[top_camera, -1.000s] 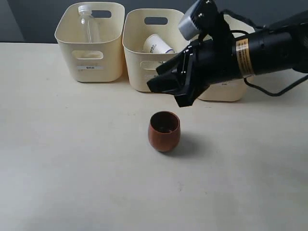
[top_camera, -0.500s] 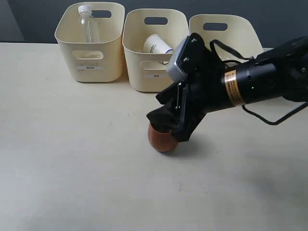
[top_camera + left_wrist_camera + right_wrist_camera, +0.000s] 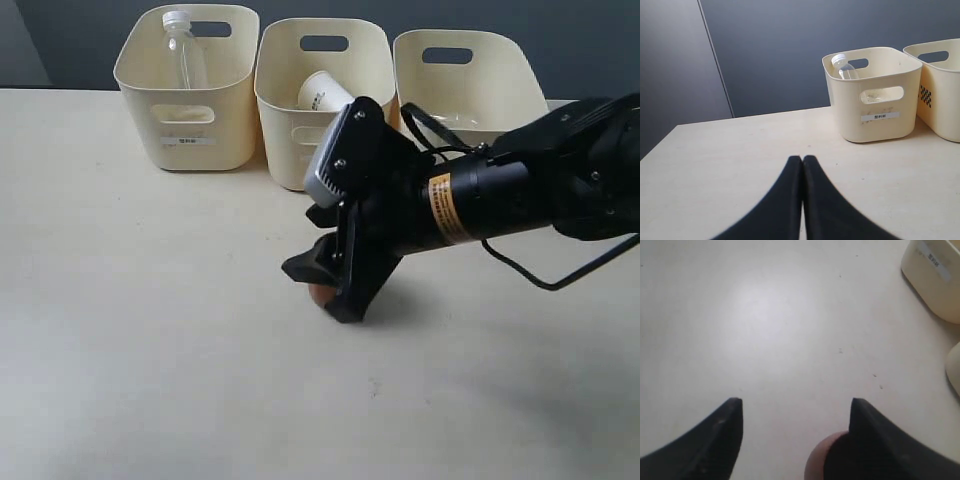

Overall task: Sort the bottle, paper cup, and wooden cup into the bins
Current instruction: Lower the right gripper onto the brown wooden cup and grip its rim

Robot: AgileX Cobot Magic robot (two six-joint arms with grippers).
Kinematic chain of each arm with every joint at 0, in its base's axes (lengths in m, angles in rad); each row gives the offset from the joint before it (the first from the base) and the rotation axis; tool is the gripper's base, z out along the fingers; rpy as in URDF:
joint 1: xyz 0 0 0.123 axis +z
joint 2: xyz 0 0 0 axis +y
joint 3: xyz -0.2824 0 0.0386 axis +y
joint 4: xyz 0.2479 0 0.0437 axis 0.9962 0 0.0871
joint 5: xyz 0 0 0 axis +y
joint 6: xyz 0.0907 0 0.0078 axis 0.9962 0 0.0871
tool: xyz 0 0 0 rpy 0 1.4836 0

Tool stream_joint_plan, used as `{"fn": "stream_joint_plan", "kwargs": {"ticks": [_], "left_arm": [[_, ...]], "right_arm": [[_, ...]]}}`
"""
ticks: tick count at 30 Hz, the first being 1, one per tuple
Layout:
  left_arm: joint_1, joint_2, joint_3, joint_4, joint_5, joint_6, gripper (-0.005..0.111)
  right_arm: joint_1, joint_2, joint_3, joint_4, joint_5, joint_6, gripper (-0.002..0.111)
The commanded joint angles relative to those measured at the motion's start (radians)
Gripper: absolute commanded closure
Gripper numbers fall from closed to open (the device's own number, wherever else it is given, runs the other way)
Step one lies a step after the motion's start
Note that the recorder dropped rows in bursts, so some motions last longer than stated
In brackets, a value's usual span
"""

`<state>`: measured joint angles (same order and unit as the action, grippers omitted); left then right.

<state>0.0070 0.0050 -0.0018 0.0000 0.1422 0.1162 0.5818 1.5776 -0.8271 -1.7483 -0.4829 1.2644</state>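
Observation:
The wooden cup (image 3: 318, 295) stands on the table, almost wholly hidden under my right gripper (image 3: 325, 288). In the right wrist view that gripper (image 3: 796, 409) is open. The cup's reddish rim (image 3: 816, 462) shows beyond one finger, whose tip overlaps its dark mouth, with nothing at the other finger. The bottle (image 3: 182, 50) stands in the left bin (image 3: 185, 125), also seen in the left wrist view as the bottle (image 3: 844, 66) in its bin (image 3: 875, 100). The paper cup (image 3: 322, 92) lies tilted in the middle bin (image 3: 292, 150). My left gripper (image 3: 802, 160) is shut and empty, high over the table.
The right bin (image 3: 470, 90) stands behind my right arm, with nothing visible inside. The three bins line the table's back edge. Bin corners (image 3: 935, 280) show to one side of the right wrist view. A dark wall rises behind the table.
My right gripper has dropped down and leftward from in front of the bins toward the wooden cup, now covering it. The cup has stayed in place.

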Motion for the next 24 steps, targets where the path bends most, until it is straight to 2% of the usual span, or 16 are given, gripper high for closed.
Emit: {"fn": "stream_joint_plan", "kwargs": {"ticks": [1, 5, 24], "left_arm": [[0.0, -0.005, 0.002, 0.0, -0.008, -0.001, 0.107], [0.0, -0.005, 0.002, 0.0, -0.008, -0.001, 0.107], [0.0, -0.005, 0.002, 0.0, -0.008, -0.001, 0.107]], "right_arm": [[0.003, -0.007, 0.036, 0.004, 0.068, 0.008, 0.049], [0.003, 0.005, 0.07, 0.004, 0.157, -0.01, 0.049], [0.003, 0.112, 0.074, 0.004, 0.175, -0.027, 0.049]]}}
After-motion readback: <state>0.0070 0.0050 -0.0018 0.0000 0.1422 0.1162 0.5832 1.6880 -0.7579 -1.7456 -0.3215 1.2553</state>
